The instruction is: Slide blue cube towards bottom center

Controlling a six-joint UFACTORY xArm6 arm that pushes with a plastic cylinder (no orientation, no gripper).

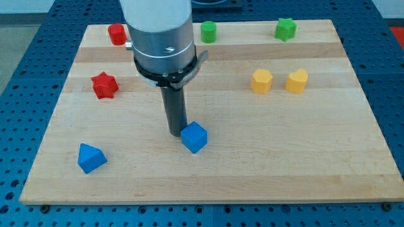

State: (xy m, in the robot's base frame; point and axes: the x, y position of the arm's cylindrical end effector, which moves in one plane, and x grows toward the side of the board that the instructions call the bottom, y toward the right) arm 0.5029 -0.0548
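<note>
The blue cube (194,137) sits on the wooden board (208,176) a little left of the middle, toward the view's bottom. My tip (176,132) is on the board right at the cube's upper left side, touching or nearly touching it. The rod rises from there to the arm's grey body (161,38) at the view's top.
A blue triangular block (90,157) lies at the bottom left. A red star (104,85) and a red block (117,34) are at the left. A green cylinder (208,31) and a green star (285,29) are at the top. Two yellow blocks (261,81) (297,81) are at the right.
</note>
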